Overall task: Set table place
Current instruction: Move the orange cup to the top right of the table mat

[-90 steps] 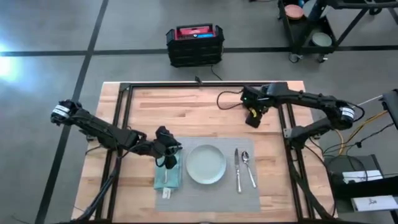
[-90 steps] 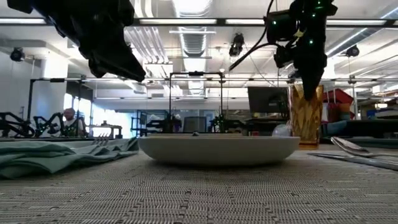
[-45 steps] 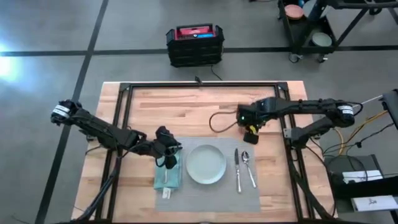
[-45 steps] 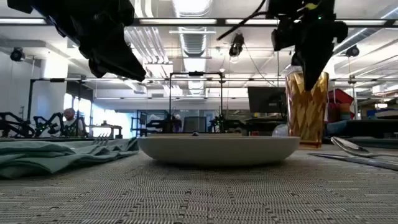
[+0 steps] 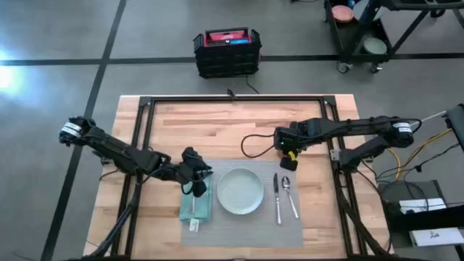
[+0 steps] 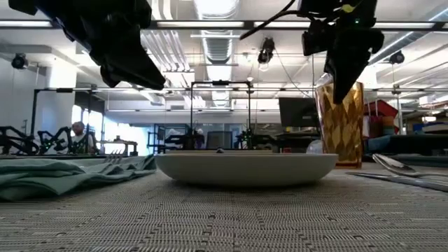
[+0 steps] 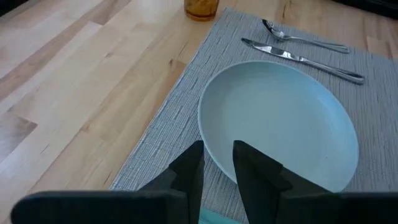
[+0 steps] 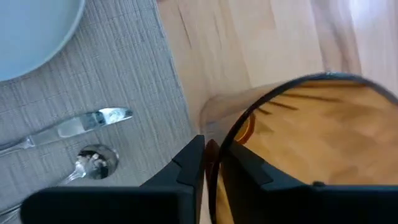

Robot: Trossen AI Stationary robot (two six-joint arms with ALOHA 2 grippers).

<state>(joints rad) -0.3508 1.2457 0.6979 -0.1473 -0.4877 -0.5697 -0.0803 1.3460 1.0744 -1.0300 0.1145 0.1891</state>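
Observation:
The grey placemat lies on the table near its front edge. On it are a pale plate, a knife and spoon to the plate's right, and a teal napkin to its left. My right gripper is shut on an amber glass at the mat's far right corner. Whether the glass's base touches the wood, I cannot tell. My left gripper hovers over the napkin's far end, narrowly open, with nothing between its fingers. My right gripper pinches the amber glass's rim, one finger inside the glass and one outside. The fingers come from above, pointing down. The glass stands upright below them, just beyond the placemat's far edge.
Bare wood stretches along the far half of the table and left of the mat. A black frame rail runs round the tabletop. My right arm's cable loops over the wood behind the plate. A black crate stands on the floor beyond.
My right gripper has carried the amber glass from the far right part of the table toward the near edge and the left, to the mat's far right corner. The glass has stayed upright.

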